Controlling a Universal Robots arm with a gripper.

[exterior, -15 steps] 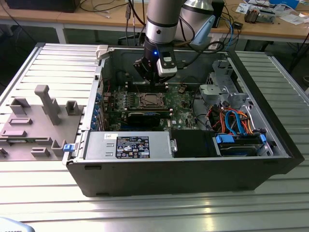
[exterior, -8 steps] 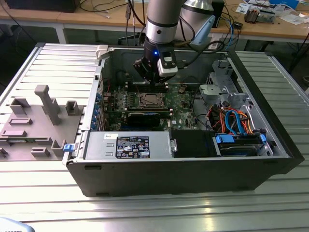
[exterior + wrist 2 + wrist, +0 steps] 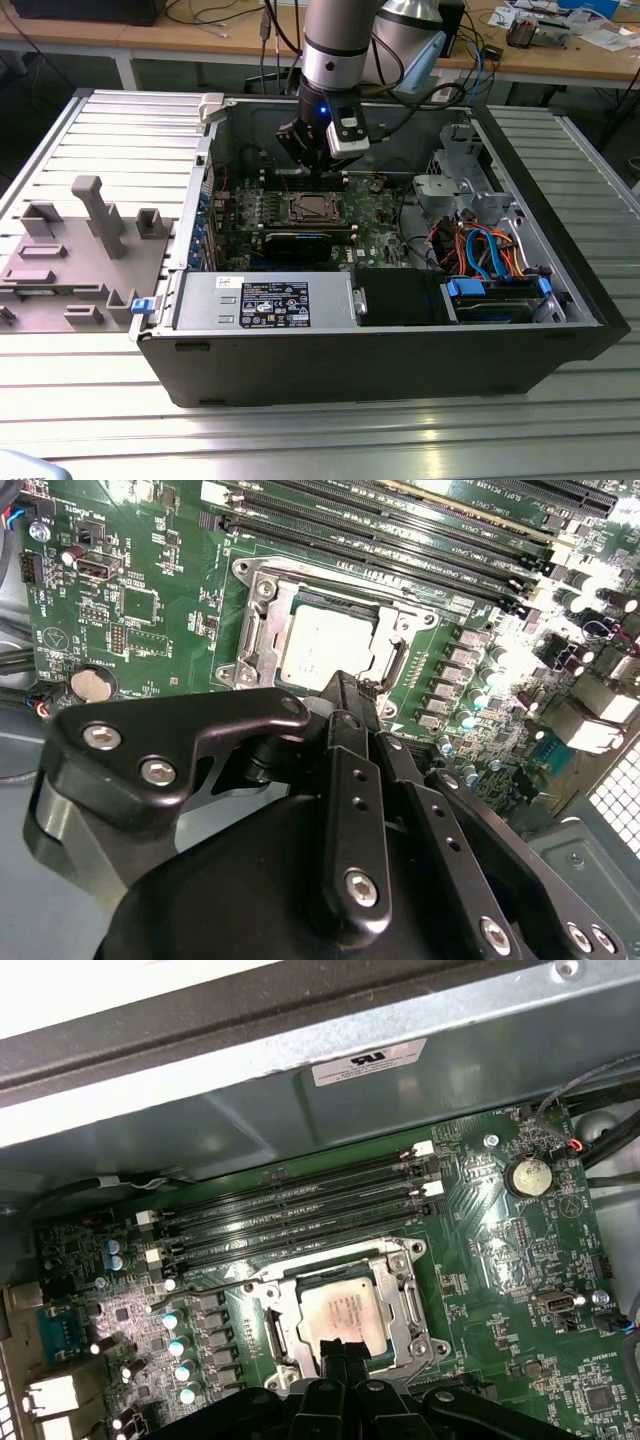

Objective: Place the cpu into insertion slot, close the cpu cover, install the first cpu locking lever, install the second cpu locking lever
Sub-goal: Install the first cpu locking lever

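Exterior view stood off from the open computer case [image 3: 400, 340], above it and angled down, taking in the whole case and the arm [image 3: 335, 50]. Both wrist views sat close over the motherboard [image 3: 150, 590], looking down past the gripper body from opposing sides. All three shared the insertion slot [image 3: 340, 1310] region.

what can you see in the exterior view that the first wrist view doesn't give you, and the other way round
Exterior view: the whole open computer case, its power supply, the drive cables, and the arm with its gripper hanging above the motherboard.

First wrist view: the coin battery and memory slots up close.

Both: the cpu lying in the insertion slot, with the cpu cover down around it.
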